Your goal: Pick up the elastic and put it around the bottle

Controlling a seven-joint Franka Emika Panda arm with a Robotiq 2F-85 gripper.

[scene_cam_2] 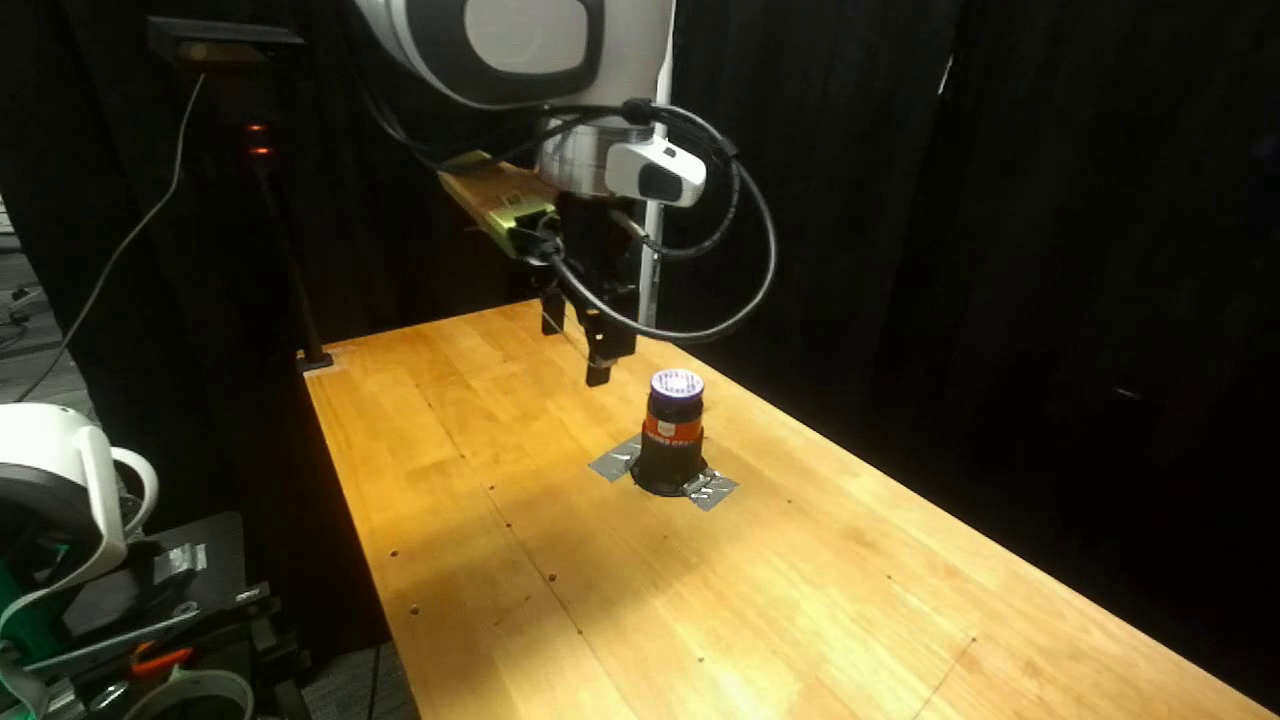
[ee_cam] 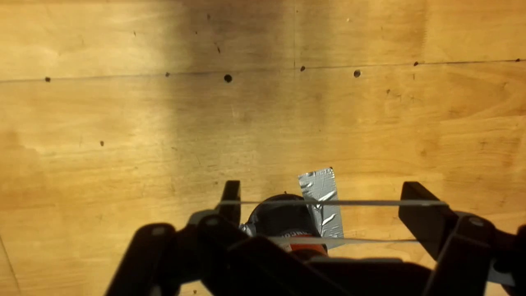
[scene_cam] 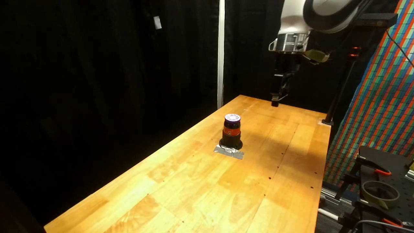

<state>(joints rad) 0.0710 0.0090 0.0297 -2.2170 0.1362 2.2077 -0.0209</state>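
Gripper (scene_cam_2: 575,348): fingers (ee_cam: 425,224) spread, raised apart from bottle (scene_cam: 232,131) | elastic (ee_cam: 361,203): stretched around both fingers, presumably widened to clear bottle | bottle: upright, tape (scene_cam: 231,152) at its base (scene_cam: 231,141), likely against tipping

I hold the pale elastic (ee_cam: 370,203) stretched in two strands across my spread fingers (ee_cam: 423,220); the dark, orange-labelled bottle (scene_cam: 232,130) stands upright, nearer one long edge of the tabletop (scene_cam: 194,194).

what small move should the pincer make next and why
Probably shift the pincer sideways until it is over the bottle, before lowering: the elastic is stretched across its spread fingers, but both exterior views show the pincer off to one side of the bottle.
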